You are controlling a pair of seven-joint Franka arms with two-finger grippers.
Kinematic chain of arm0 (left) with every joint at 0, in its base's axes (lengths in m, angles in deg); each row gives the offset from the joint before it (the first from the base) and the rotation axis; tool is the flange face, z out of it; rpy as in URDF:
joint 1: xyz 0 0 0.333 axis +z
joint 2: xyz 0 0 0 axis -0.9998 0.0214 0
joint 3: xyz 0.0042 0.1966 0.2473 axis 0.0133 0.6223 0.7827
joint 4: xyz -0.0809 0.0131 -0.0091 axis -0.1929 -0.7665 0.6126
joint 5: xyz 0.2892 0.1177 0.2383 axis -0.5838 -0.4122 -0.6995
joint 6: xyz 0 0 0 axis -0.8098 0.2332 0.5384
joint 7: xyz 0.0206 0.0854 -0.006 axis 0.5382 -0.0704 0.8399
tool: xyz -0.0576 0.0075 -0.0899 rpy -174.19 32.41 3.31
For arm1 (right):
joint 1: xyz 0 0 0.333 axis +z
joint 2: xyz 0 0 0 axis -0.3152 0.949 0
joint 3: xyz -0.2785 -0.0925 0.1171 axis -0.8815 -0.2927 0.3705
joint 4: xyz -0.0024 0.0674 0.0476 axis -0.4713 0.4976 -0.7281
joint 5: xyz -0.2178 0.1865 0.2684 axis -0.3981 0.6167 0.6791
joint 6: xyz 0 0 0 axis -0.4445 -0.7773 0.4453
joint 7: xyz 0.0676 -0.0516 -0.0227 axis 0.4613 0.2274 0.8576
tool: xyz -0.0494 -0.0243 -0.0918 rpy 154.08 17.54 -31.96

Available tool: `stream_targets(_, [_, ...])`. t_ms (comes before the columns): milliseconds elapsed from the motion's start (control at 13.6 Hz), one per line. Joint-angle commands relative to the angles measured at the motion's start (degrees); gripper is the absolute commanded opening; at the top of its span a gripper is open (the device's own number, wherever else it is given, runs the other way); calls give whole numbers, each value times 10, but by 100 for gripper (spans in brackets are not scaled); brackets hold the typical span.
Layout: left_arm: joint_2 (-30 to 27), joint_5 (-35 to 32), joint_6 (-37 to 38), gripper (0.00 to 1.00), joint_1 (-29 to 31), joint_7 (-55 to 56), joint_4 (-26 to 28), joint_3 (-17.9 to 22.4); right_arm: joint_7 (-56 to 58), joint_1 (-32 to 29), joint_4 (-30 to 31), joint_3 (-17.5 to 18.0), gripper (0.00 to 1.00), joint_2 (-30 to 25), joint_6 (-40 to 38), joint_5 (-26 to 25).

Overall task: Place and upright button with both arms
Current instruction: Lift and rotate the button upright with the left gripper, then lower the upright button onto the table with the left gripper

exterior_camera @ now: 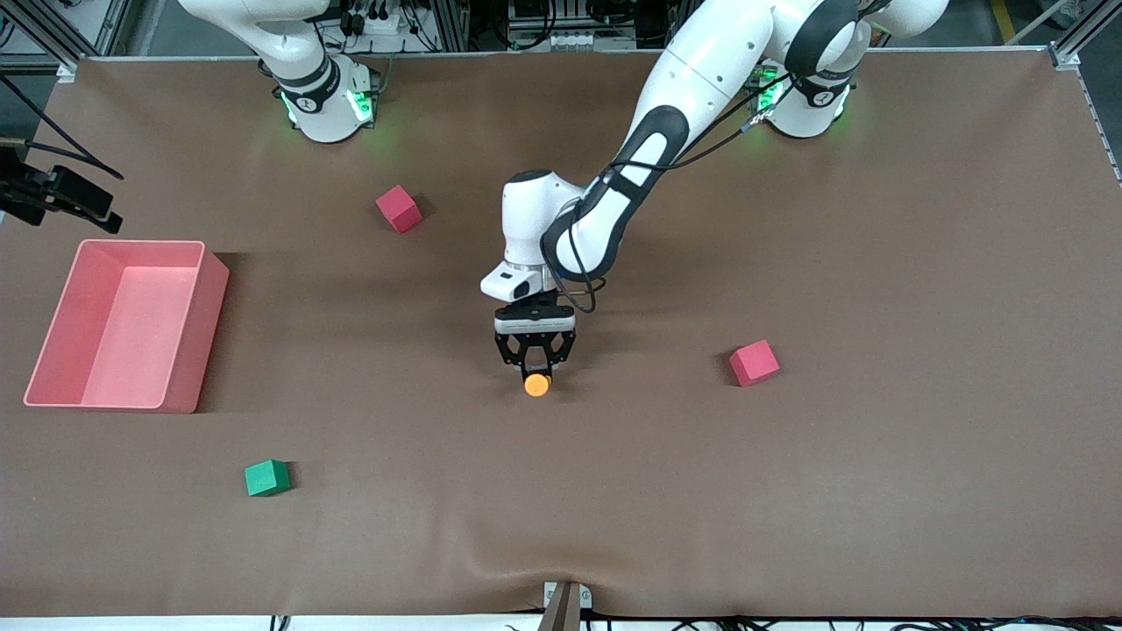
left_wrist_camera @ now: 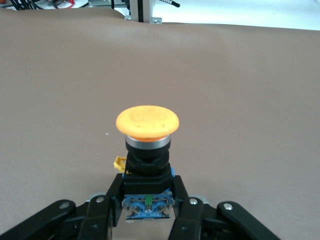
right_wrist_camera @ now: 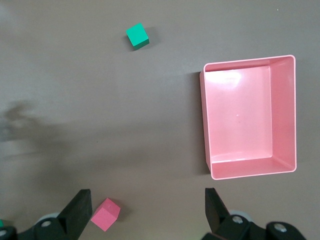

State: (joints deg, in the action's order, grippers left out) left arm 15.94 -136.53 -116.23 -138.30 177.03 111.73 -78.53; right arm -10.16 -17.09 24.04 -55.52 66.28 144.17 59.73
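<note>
Two arms are noted: the left arm (exterior_camera: 666,149) is extended to mid-table, the right waits. The left gripper (exterior_camera: 535,366), jaws clenched on the button (left_wrist_camera: 147,150), keeps its long axis along the fingers, orange cap outward. The right gripper (right_wrist_camera: 145,207) is held spread, empty.
</note>
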Motion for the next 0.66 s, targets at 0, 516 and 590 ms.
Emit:
stream_targets(0, [9,-76,-1,0,-9,74,-5,13,4,-3,-4,0,100,-1,-7,10])
stream_targets(516, [41,-286,83,0,-27,255,-5,12,4,-3,-4,0,100,-2,-8,10])
stream_targets(590, [51,-290,106,0,-30,260,-6,12,4,-3,-4,0,100,-2,-8,10])
